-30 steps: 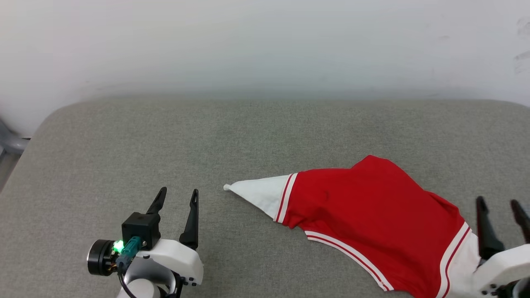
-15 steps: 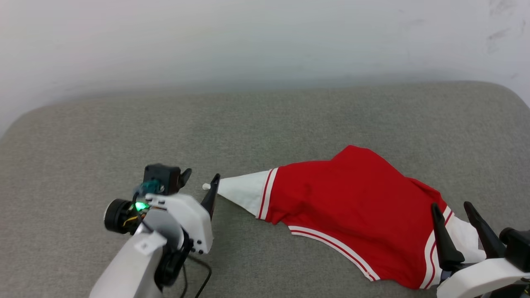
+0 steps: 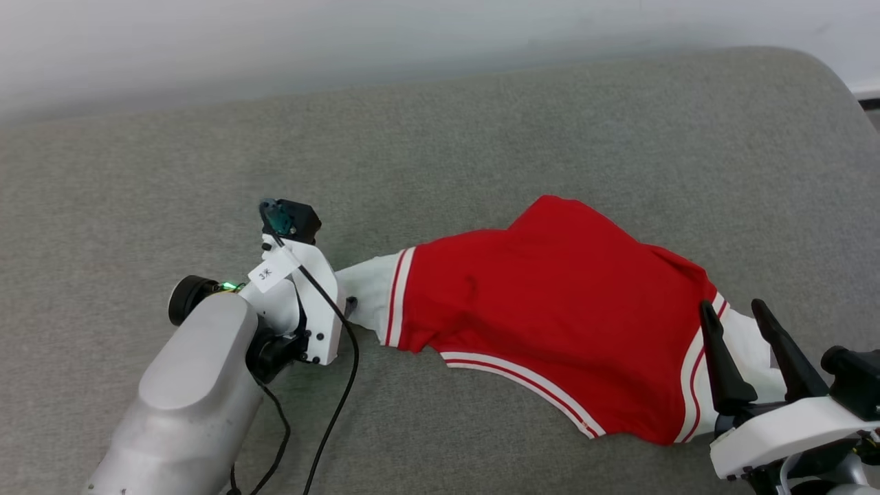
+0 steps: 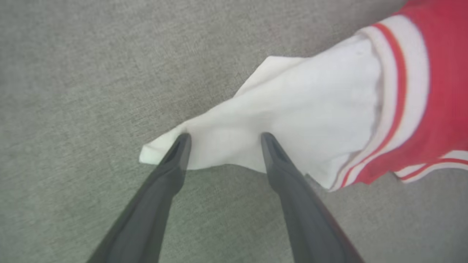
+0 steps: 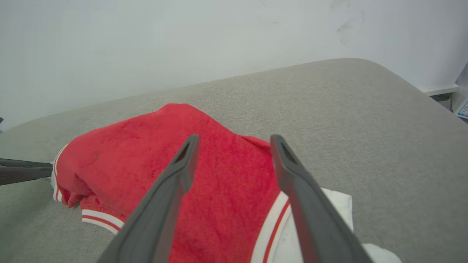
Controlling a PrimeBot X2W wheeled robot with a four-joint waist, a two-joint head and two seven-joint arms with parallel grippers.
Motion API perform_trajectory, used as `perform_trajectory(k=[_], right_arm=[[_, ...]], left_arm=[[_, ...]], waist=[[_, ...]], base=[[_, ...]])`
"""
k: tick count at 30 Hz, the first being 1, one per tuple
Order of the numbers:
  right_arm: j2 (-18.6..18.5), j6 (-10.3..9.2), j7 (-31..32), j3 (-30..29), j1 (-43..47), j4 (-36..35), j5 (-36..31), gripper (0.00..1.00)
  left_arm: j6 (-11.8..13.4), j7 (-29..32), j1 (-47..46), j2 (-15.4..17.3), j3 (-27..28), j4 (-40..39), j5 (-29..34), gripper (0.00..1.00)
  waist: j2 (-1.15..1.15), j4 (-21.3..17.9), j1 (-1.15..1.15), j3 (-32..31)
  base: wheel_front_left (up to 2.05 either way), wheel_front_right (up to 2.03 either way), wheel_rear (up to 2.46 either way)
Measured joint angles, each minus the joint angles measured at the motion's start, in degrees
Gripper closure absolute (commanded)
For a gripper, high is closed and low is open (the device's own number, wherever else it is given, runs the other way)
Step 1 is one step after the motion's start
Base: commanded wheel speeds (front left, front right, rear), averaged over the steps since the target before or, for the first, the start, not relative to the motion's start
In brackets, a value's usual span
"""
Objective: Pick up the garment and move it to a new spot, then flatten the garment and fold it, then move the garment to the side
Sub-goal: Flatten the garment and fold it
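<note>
Red-and-white garment (image 3: 550,289) — just one — on grey cushion (image 3: 481,124); left pincer (image 4: 223,140) and right pincer (image 3: 731,308) both gape wide.

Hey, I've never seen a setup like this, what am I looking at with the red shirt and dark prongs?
It is a two-armed robot. The wide picture comes from a camera on its head, looking down at a grey padded surface. The other two come from cameras on its wrists, looking along each arm's dark fingers. A red shirt with white sleeves lies on the surface. The left tool is open, its fingers either side of the tip of one white sleeve. The right tool is open too, over the other sleeve. Nothing is held yet.
</note>
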Motion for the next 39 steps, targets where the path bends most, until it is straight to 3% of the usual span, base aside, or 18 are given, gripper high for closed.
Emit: perform_trajectory(k=[8, 9, 10, 11, 12, 21, 29, 39], right_arm=[[0.0, 0.0, -1.8, 0.9, -0.9, 2.5, 2.6, 0.0], [0.0, 0.0, -1.9, 1.0, -0.9, 2.6, 2.9, 0.0], [0.0, 0.0, -2.0, 1.0, -0.9, 2.7, 2.9, 0.0], [0.0, 0.0, -2.2, 1.0, -0.9, 2.8, 2.9, 0.0], [0.0, 0.0, -2.2, 1.0, -0.9, 2.9, 2.9, 0.0], [0.0, 0.0, -1.9, -0.2, -0.8, 4.0, 3.3, 0.0], [0.0, 0.0, -0.5, -2.1, 0.5, 4.1, 3.7, 0.0], [0.0, 0.0, 4.8, -6.0, 1.9, 5.9, 4.0, 0.0]], left_arm=[[-1.6, 3.2, -4.0, -1.0, -3.4, 7.0, -0.9, 0.0], [-1.6, 3.4, -4.3, -1.1, -3.9, 7.7, -1.0, 0.11], [-1.6, 3.6, -4.6, -1.2, -4.3, 8.3, -1.2, 0.56], [-1.6, 4.0, -5.0, -1.4, -4.6, 8.9, -1.5, 0.93], [-1.7, 4.1, -5.3, -1.4, -4.9, 9.3, -1.6, 1.0], [-2.0, -6.6, -3.2, -1.8, -6.3, 10.8, -1.7, 1.0], [2.9, -17.0, 3.0, 0.2, -3.3, 7.3, -2.0, 1.0], [10.1, -19.9, 14.8, 5.6, 2.2, -6.4, -5.4, 1.0]], waist=[[0.0, -1.8, 0.0, 2.4], [0.0, -1.9, 0.0, 2.6], [0.0, -2.0, -0.01, 2.7], [0.0, -2.0, -0.01, 2.8], [0.0, -2.1, -0.01, 2.8], [0.0, -1.5, 0.0, 1.5], [0.0, 1.0, 0.0, -1.8], [0.0, 5.0, 0.0, -5.0]], base=[[0.0, 0.0, 0.0], [0.0, 0.0, 0.0], [0.0, 0.0, 0.0], [0.0, 0.0, 0.0], [0.0, 0.0, 0.0], [0.0, 0.0, 0.0], [0.0, 0.0, 0.0], [0.0, 0.0, 0.0]])
